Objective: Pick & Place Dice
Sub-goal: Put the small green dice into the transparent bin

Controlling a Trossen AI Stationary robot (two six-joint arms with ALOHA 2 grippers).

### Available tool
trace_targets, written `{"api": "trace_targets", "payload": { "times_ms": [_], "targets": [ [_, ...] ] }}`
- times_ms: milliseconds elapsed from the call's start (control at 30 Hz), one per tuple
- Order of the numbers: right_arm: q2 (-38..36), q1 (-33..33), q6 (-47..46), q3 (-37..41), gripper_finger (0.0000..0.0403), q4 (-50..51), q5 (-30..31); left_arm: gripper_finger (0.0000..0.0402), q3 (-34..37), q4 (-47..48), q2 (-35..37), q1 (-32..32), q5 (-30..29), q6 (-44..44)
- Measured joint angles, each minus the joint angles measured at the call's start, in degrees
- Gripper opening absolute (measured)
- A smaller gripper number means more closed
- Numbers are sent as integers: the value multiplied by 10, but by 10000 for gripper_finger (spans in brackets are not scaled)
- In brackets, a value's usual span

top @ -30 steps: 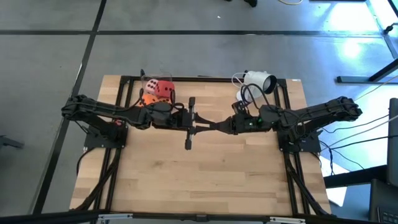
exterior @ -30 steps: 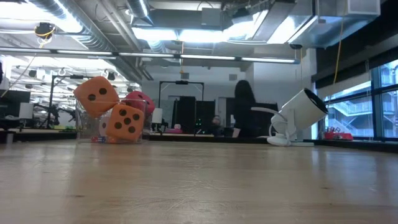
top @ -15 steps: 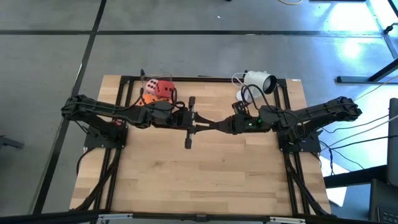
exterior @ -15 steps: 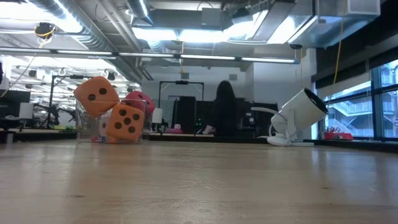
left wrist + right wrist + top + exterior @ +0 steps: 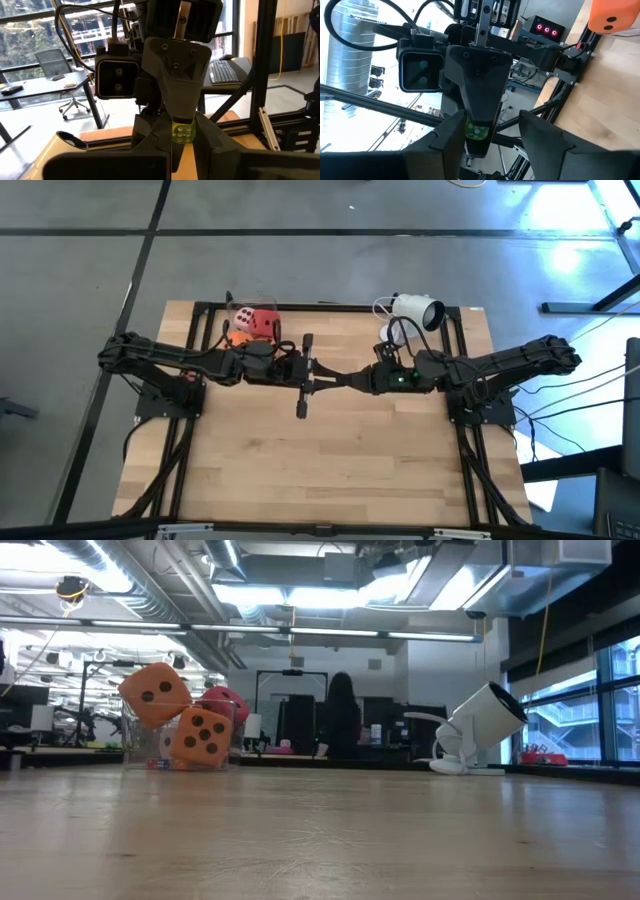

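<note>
High view: left gripper (image 5: 298, 370) and right gripper (image 5: 321, 382) meet tip to tip over table (image 5: 330, 470) centre. Red die (image 5: 265, 323) and orange die (image 5: 238, 338) piled far left.

Low view: two orange dice stacked, red behind; no arms visible.

Left wrist view: small yellow-green die (image 5: 181, 134) between tips.

Right wrist view: left claw clamped on small die; right fingers (image 5: 451, 142) spread, clear of it.

Dice look light, soft, squashy: pinch opposite flat faces, gently.

You have a white camera (image 5: 417, 309) at the table's (image 5: 330, 470) far right, and a person (image 5: 340, 715) stands in the room beyond the far edge.
</note>
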State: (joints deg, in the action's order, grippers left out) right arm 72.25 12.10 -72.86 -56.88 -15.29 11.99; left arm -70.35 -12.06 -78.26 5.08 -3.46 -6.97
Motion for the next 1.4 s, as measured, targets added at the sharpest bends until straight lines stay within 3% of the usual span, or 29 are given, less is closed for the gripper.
{"api": "trace_targets", "payload": {
  "times_ms": [367, 667, 833, 1033, 1400],
  "targets": [
    [0, -1, 13, 1, 183, -32, 19, 19, -2, 30, 20, 2, -7, 60],
    [0, -1, 17, 1, 183, -18, 8, 19, -2, 179, 95, -4, -108, 79],
    [-1, -4, 31, 1, 180, 73, -29, 19, -2, 281, 129, -35, -155, 98],
    [-1, 9, 58, 1, 168, 183, -31, 19, -1, 414, 142, -123, -185, 111],
    [-1, 40, 86, 1, 151, 201, -9, 19, 0, 549, 129, -378, -68, 154]
  ]
}}
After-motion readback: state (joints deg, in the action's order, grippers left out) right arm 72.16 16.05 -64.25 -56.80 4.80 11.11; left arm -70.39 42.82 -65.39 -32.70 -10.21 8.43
